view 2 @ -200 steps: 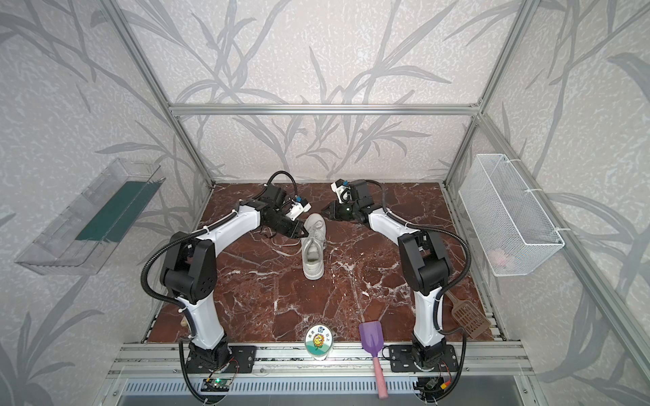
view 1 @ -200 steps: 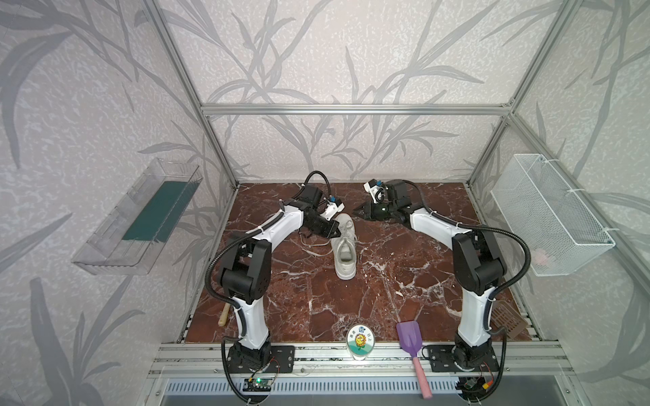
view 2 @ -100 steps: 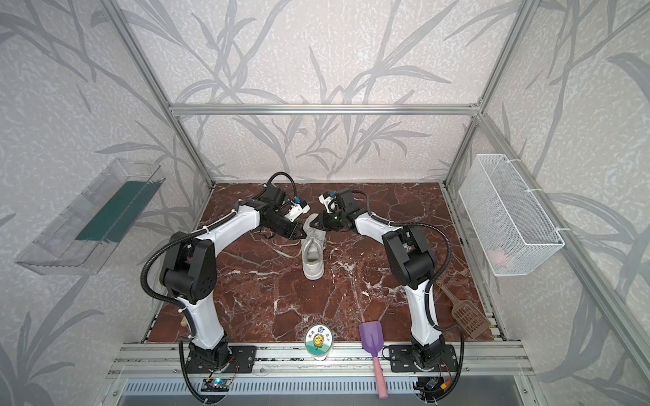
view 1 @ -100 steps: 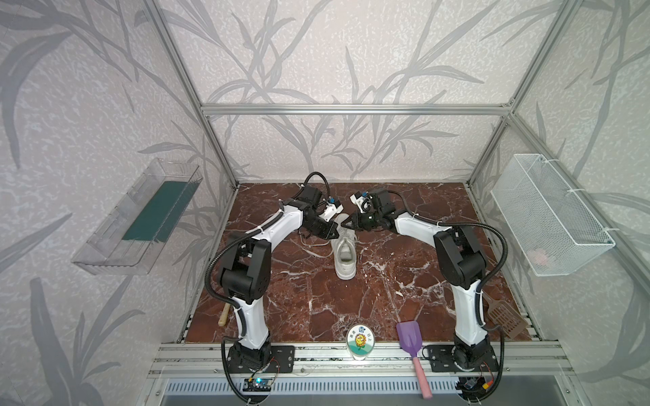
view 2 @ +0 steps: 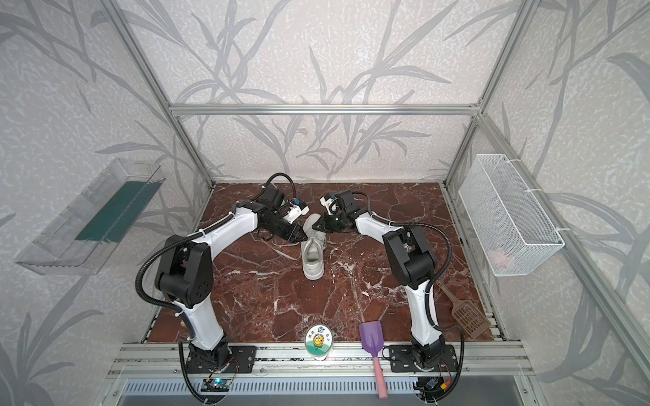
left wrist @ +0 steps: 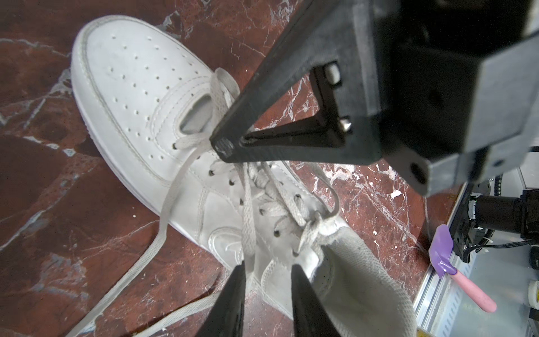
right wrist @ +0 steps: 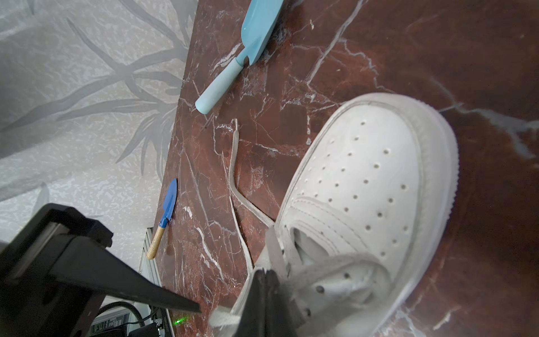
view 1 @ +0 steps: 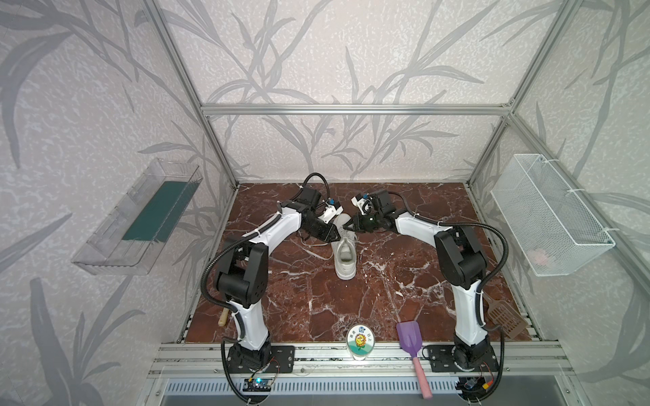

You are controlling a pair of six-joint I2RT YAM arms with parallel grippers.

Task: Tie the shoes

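Closing in from just off to the side a second ago, the right gripper (right wrist: 264, 273) now sits on the lacing of the white low-top leather sneaker (view 1: 344, 251), jaws pressed together. It is probably pinching a strand of the flat white laces (left wrist: 248, 221) near the toe-side eyelets.

Over the same second the left gripper (left wrist: 267, 267) went from clamped to parted, and a lace strand now runs loose through the gap.

Reading: a handover, with the left letting go and the right taking hold. No bow is tied, and the free ends trail over the red-brown marble tabletop (view 1: 387, 298).

The sneaker has not shifted. It stands toward the back of the table, between the two grippers.

Poorly seen:
- In both top views the gripper heads cover the lacing.
- The right wrist view shows the closed fingertips over the lacing, but not clearly whether a strand is between them.
- The twist at the collar eyelets is too tangled to read.
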